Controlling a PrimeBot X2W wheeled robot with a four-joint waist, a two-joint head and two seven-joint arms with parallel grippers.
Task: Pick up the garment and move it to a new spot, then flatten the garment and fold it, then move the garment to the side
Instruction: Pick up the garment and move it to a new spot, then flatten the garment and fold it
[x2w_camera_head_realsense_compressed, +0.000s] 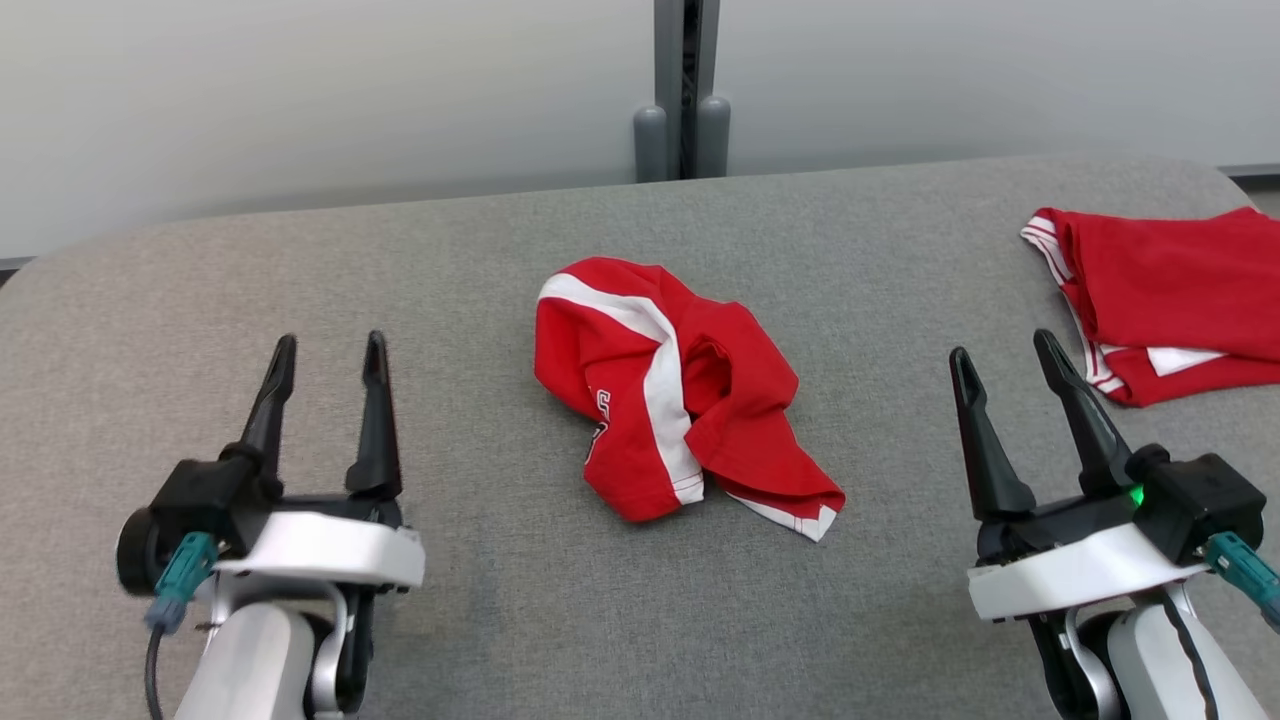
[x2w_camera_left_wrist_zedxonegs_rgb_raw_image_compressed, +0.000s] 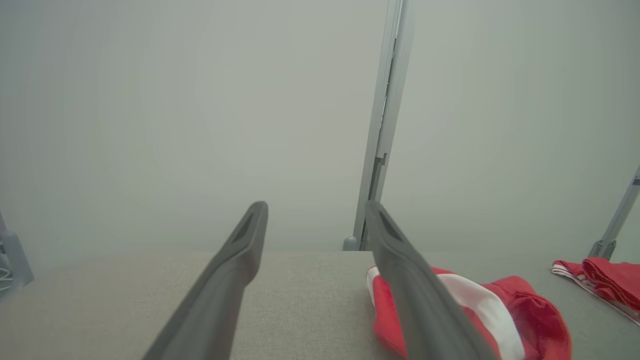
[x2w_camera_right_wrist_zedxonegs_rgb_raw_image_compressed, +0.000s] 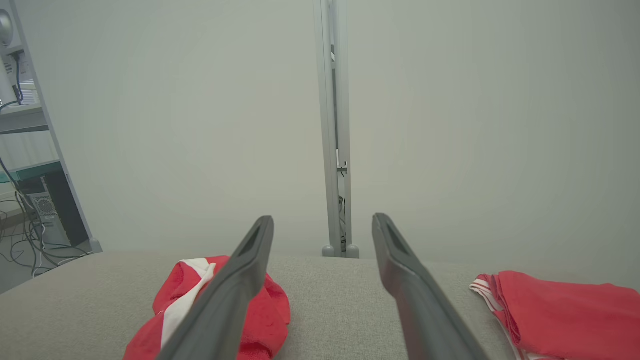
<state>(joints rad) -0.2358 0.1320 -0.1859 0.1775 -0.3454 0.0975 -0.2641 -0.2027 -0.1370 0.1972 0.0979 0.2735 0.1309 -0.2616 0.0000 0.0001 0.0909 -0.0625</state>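
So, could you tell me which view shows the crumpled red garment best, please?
The head view: the crumpled garment lies whole and unblocked, seen from above. Both wrist views catch it low, side-on, cut by the frame edge and partly behind a pincer finger.

The white-wristed, dark-fingered left gripper (x2w_camera_head_realsense_compressed: 331, 340) is showing at seven o'clock in the head view, jaws spread apart, fingers pointing toward twelve. The matching right gripper (x2w_camera_head_realsense_compressed: 1000, 345) is showing at five o'clock, jaws likewise spread, fingers leaning toward eleven.
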